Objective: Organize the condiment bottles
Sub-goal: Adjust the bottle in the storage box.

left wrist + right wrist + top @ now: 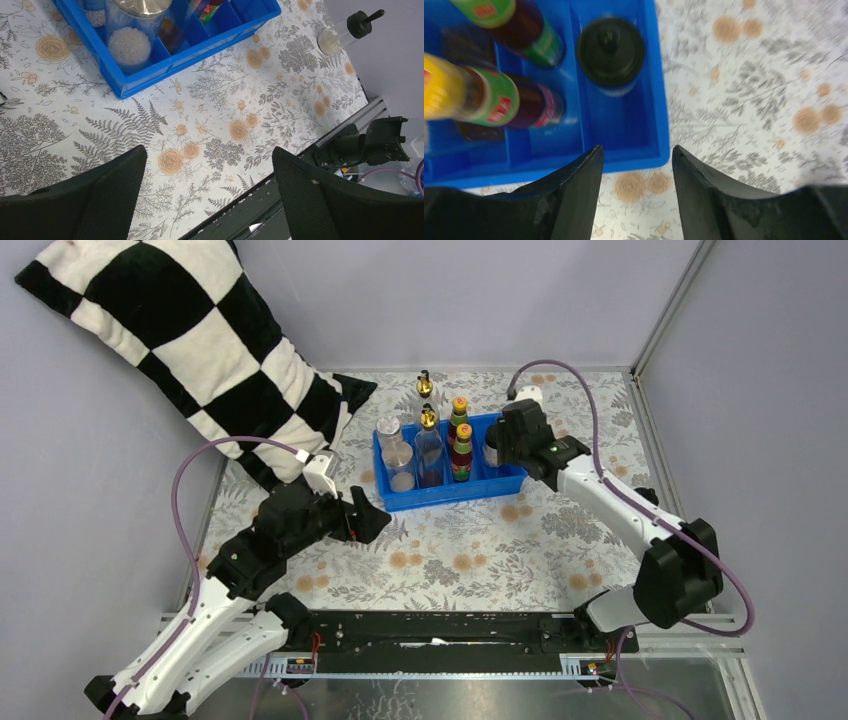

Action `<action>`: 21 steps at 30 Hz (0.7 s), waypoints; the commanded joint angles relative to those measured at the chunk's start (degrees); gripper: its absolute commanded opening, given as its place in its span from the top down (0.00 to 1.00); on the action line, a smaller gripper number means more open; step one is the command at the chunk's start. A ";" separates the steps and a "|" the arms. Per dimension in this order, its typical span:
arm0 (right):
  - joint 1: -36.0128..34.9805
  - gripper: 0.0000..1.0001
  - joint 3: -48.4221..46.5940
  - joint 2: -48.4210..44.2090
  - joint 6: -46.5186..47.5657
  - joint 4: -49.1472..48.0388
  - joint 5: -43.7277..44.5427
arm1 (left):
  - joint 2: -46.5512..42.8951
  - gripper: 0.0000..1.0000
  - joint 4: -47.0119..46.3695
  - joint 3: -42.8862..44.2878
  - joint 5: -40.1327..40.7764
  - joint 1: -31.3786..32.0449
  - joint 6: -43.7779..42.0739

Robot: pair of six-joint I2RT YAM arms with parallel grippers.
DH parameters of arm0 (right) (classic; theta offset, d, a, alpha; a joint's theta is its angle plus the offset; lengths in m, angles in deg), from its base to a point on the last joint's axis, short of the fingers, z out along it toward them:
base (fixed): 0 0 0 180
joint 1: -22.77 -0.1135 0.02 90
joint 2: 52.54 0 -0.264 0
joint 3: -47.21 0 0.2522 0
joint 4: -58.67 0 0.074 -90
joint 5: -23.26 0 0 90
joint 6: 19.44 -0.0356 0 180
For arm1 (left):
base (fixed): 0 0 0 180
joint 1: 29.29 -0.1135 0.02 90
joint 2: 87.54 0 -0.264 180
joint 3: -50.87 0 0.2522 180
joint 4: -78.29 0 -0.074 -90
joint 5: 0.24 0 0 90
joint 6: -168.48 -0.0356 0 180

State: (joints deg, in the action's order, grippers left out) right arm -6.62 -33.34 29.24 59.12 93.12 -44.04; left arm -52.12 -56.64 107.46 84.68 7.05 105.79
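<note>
The blue tray [497, 483] holds two silver-lidded jars [399, 466], two gold-spouted bottles [430, 446], two orange-capped bottles [462, 451] and a black-capped shaker [610, 52] in its right end compartment. The second gold-spouted bottle [425, 386] stands in the tray, behind the first. A second shaker [344, 33] stands upright on the table, right of the tray's near corner. My right gripper [636, 167] is open and empty above the tray's near right edge, just short of the shaker. My left gripper [209, 185] is open and empty over bare table, left of and nearer than the tray.
A black and white checked pillow [180, 340] leans at the back left, close to the tray's left end. Grey walls close in the back and both sides. A metal rail [450, 625] runs along the near table edge.
</note>
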 commanded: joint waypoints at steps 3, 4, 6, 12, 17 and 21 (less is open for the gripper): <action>0.88 0.45 4.96 3.03 -1.71 -4.40 -5.71 | -0.51 0.01 -2.85 -0.49 0.12 0.77 -0.24; 0.83 0.45 5.58 3.64 -1.64 -6.74 -6.02 | -0.49 0.01 -2.87 -0.48 0.08 0.86 -0.24; 0.82 0.46 5.74 5.23 -1.45 -9.52 -6.83 | -0.34 0.01 -2.75 -0.47 0.15 1.14 -0.26; 0.86 0.47 5.59 11.03 -0.20 -17.90 -6.78 | -0.56 0.01 -2.77 -0.44 0.38 1.69 -0.26; 1.03 0.49 4.20 16.91 -0.77 -21.79 -4.72 | -0.78 0.01 -2.72 -0.45 0.67 1.86 -0.24; 2.16 0.50 4.18 19.18 -2.01 -25.76 -3.64 | -0.70 0.01 -2.57 -0.43 0.77 2.06 -0.24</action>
State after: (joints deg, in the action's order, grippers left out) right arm -5.77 -27.44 47.36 58.18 74.21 -49.74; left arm -52.27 -56.64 107.46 84.79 8.56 105.79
